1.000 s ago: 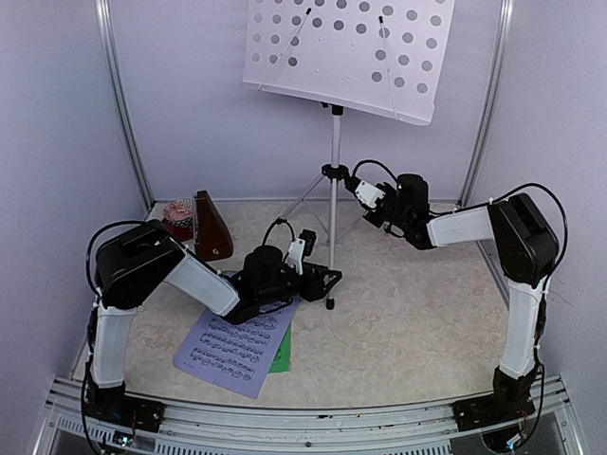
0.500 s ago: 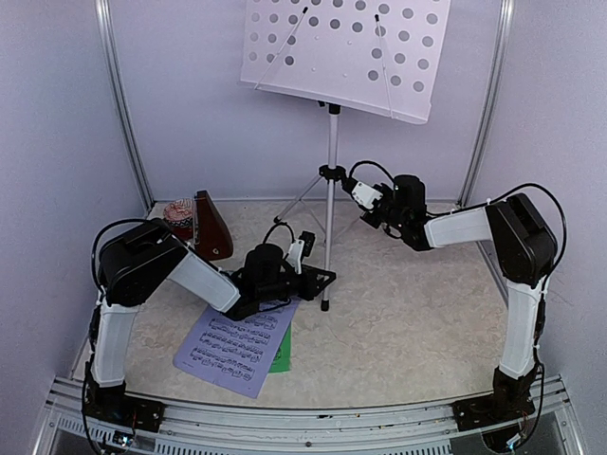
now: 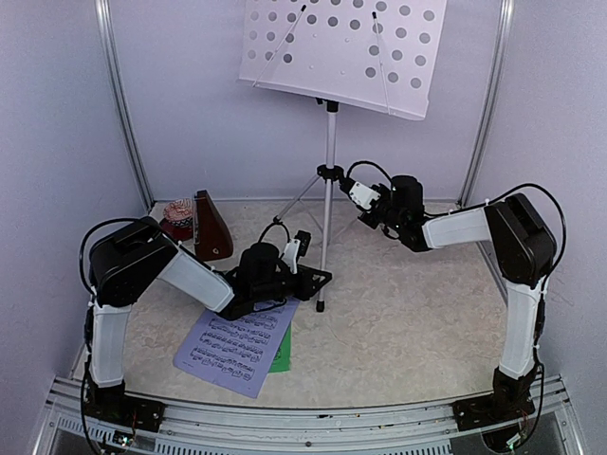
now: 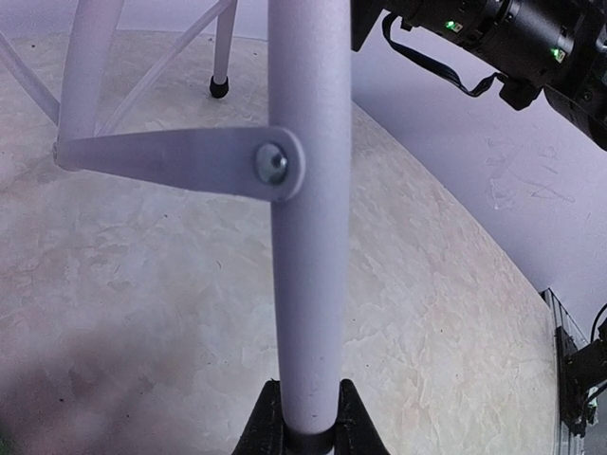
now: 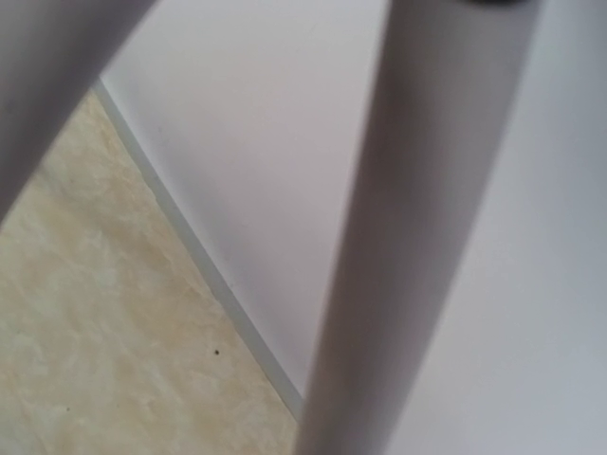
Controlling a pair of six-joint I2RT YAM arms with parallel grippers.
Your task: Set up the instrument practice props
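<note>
Music stand, top view: the music stand (image 3: 329,133) is at the back middle of the counter (image 3: 417,303), tripod spread, its perforated plate (image 3: 322,66) high and tilted, with no sheet on it.
Left pincer, top view: the left pincer (image 3: 321,281) sits low on the near leg (image 3: 323,246), just above the foot, probably to steer or steady the base.
Right pincer, top view: the right pincer (image 3: 349,190) is at the back right leg, below the hub where the legs meet. I cannot tell whether it is together or apart.
Props, top view: the lavender sheet (image 3: 232,346) lies flat over the green sheet (image 3: 283,355) at the near left. The metronome (image 3: 211,227) is upright at the back left, well apart from the stand.
Left wrist view: black fingers (image 4: 266,428) press both sides of the leg, clamped on it below the riveted brace (image 4: 161,159).
Right wrist view: only a blurred tube (image 5: 398,237) shows, very close, and no fingers.
Step, as judged: the stand is being positioned, and the sheets are not yet on it.
</note>
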